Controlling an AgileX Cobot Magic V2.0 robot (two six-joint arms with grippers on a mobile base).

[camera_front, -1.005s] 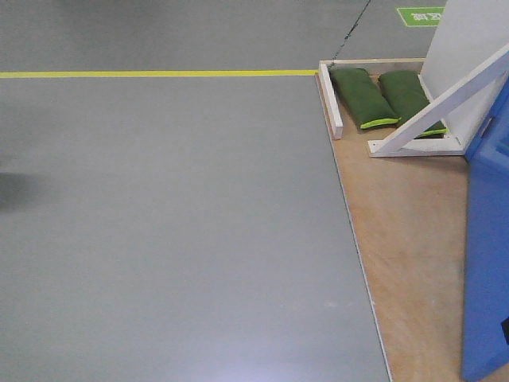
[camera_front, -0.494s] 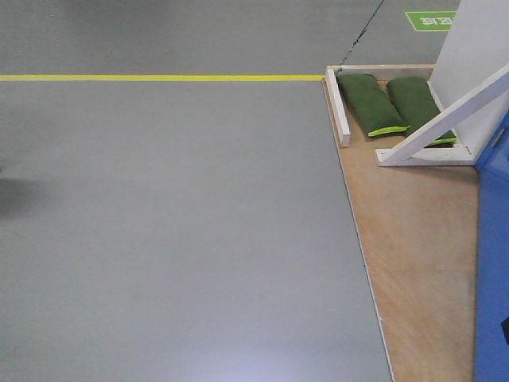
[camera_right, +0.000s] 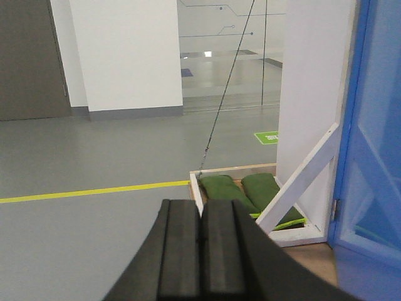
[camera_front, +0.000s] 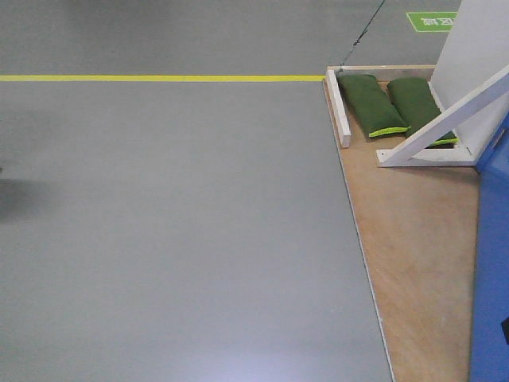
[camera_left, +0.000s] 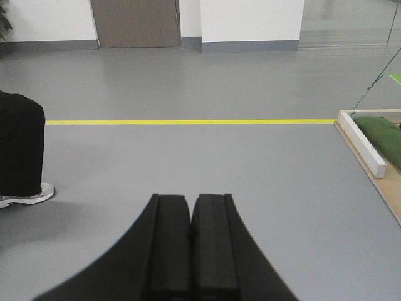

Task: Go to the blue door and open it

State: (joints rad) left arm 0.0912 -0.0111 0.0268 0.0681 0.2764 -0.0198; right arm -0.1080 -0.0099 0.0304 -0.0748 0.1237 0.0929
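The blue door (camera_front: 491,263) shows only as a strip at the right edge of the front view, standing on a plywood platform (camera_front: 413,239). In the right wrist view its glossy blue panel (camera_right: 379,144) fills the right side; handle and lock are out of view. My left gripper (camera_left: 190,200) is shut and empty, pointing over the grey floor. My right gripper (camera_right: 200,205) is shut and empty, to the left of the door and well short of it.
A white wall panel (camera_front: 477,56) with a diagonal white brace (camera_front: 441,111) stands on the platform, held by two green sandbags (camera_front: 367,102). A yellow floor line (camera_front: 159,78) crosses ahead. A person's dark trouser leg and shoe (camera_left: 20,153) stand at the left.
The view has shifted left and slightly forward over the second: the platform, sandbags and door slid right, so less of the door shows. Little change in the last half second.
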